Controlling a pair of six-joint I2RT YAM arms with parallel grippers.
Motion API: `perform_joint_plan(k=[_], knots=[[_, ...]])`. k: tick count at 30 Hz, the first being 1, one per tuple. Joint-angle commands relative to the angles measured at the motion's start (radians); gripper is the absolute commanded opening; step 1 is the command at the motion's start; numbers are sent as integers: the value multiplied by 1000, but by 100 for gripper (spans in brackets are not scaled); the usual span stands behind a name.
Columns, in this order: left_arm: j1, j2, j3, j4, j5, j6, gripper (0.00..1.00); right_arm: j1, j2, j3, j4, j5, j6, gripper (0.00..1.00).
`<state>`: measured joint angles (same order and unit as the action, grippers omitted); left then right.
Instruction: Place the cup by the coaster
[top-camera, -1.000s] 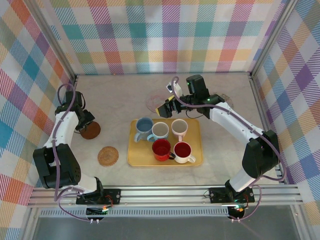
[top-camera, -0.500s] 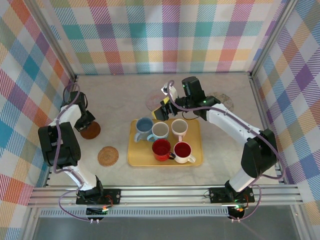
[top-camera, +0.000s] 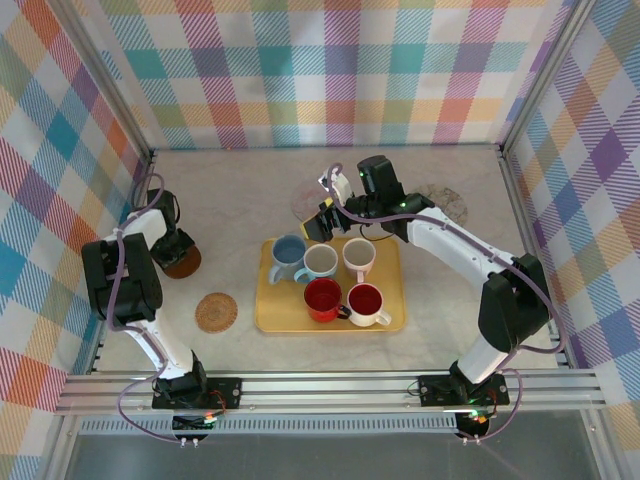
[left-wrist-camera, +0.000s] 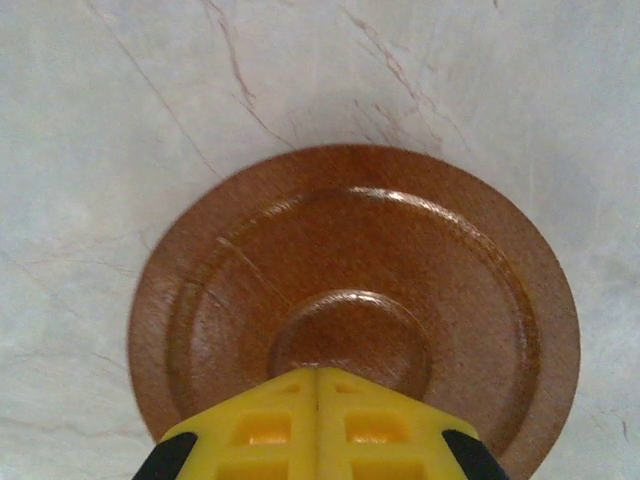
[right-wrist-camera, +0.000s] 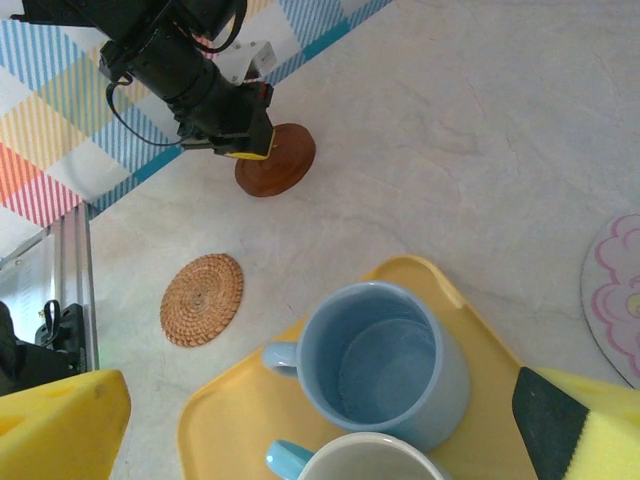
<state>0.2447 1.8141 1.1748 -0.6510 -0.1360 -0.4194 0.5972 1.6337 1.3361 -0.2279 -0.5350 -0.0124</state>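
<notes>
Bumping the white cup (top-camera: 320, 261) is worrying me: my wide-apart right gripper (top-camera: 322, 222) is hanging over the blue cup (top-camera: 289, 256) just beside it in the tray's (top-camera: 392, 322) back-left corner, left gripper (left-wrist-camera: 318, 400) pinched together above the brown coaster (left-wrist-camera: 350, 260).

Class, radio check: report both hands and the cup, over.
Left hand shut at brown coaster. Right hand open above blue cup on tray. White cup crowds it.

Pastel plaid walls (top-camera: 300, 70) enclose a pale marbled tabletop (top-camera: 230, 190) with aluminium framing (top-camera: 330, 384).
</notes>
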Motion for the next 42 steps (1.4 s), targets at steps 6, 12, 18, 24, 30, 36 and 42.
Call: perform_joint_plan(k=[6,12,18,24,30,36,42], knots=[[3,62,20,-4,127,35,0,7,-9,13,31,0,31,99],[-76,114,86,-50,119,87,0,7,-25,1,36,55,57,99],[-121,182,149,-41,158,94,0,7,-41,-11,14,120,58,99],[-201,240,233,-46,183,106,0,7,-41,-19,20,134,67,99],[-258,307,331,-46,207,98,0,7,-28,-24,11,156,62,99],[-302,347,417,-46,233,111,0,7,-23,-31,-5,186,57,99],[-337,404,508,-54,249,109,0,7,-9,-27,2,198,64,99]])
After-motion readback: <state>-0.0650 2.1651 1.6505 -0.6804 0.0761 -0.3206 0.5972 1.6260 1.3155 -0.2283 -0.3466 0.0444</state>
